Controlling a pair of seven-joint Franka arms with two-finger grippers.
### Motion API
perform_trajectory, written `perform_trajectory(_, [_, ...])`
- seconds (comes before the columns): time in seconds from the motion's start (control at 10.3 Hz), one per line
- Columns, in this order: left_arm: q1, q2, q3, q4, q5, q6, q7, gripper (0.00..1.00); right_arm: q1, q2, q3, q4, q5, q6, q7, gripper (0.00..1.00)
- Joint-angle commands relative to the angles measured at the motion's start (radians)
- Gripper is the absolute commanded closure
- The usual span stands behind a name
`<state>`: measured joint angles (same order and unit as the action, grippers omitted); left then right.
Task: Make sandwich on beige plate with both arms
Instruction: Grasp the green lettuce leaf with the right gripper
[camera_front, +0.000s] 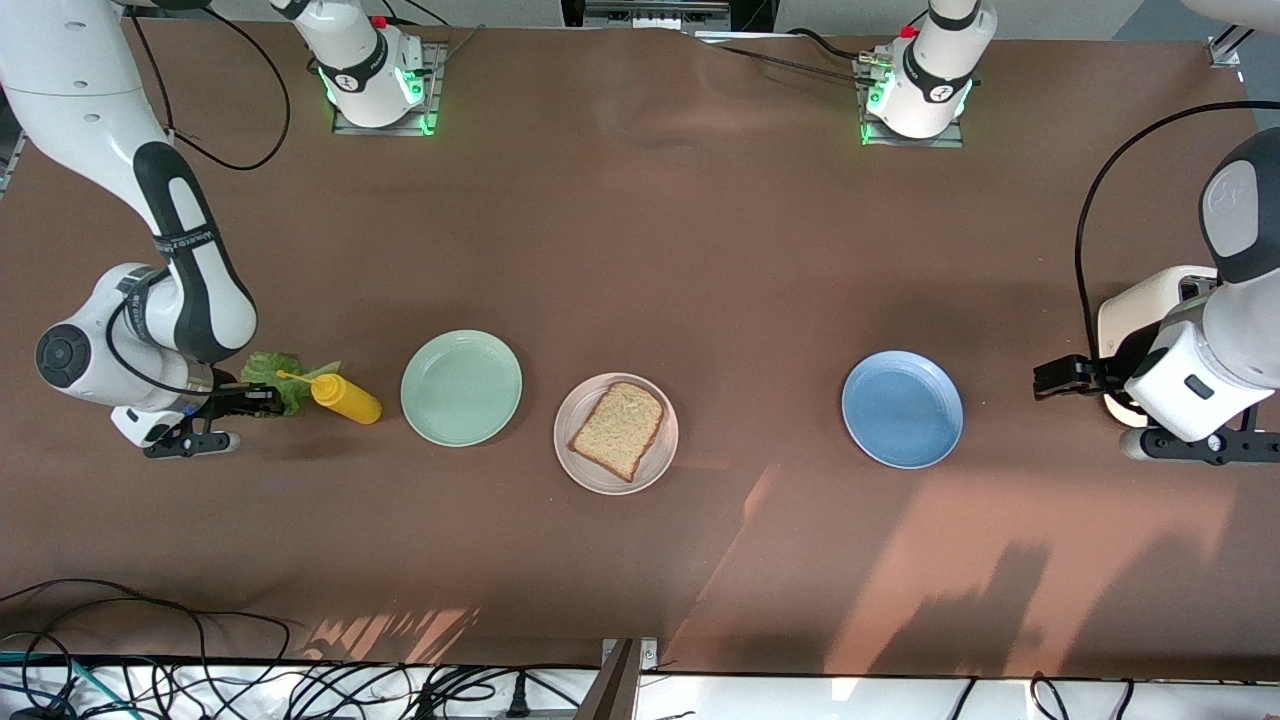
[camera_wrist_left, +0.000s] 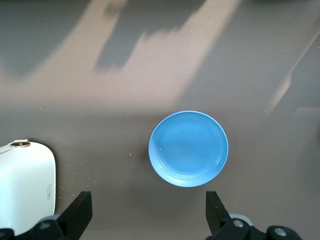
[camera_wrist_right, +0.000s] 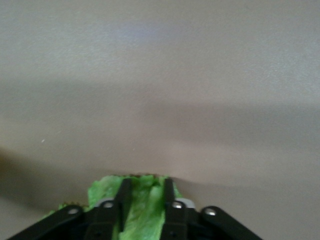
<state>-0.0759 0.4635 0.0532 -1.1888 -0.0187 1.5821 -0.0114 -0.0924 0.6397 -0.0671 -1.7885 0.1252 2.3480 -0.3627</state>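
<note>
Your right hand (camera_wrist_right: 145, 200) is closing on the soft, floppy lettuce leaf (camera_front: 272, 372) at its edge; keep it gentle. Your left hand (camera_wrist_left: 147, 212) is waiting, fingers apart, near the blue plate (camera_wrist_left: 188, 148).

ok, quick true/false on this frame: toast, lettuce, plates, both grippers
1. One toast slice lies on the beige plate. True.
2. The lettuce is on the toast. False: it lies on the table beside the yellow bottle.
3. The right gripper has its fingers closing on the lettuce. True.
4. The left gripper holds toast. False: it is open, empty.
5. The blue plate is empty. True.
6. The green plate holds toast. False: empty.
</note>
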Motion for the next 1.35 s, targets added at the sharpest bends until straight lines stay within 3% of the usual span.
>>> perform_trajectory(0.0, [0.008, -0.035, -0.015, -0.048, 0.029, -0.005, 0.022, 0.00, -0.006, -0.093, 0.009, -0.038, 0.021, -0.088, -0.032, 1.00])
perform_trajectory(0.97, [0.008, -0.036, -0.016, -0.048, 0.029, -0.007, 0.021, 0.00, -0.006, -0.336, 0.003, -0.023, -0.006, -0.413, -0.076, 1.00])
perform_trajectory(1.26, [0.010, -0.039, -0.013, -0.046, 0.029, -0.008, 0.019, 0.00, -0.006, -0.360, 0.003, 0.027, -0.004, -0.510, -0.065, 1.00])
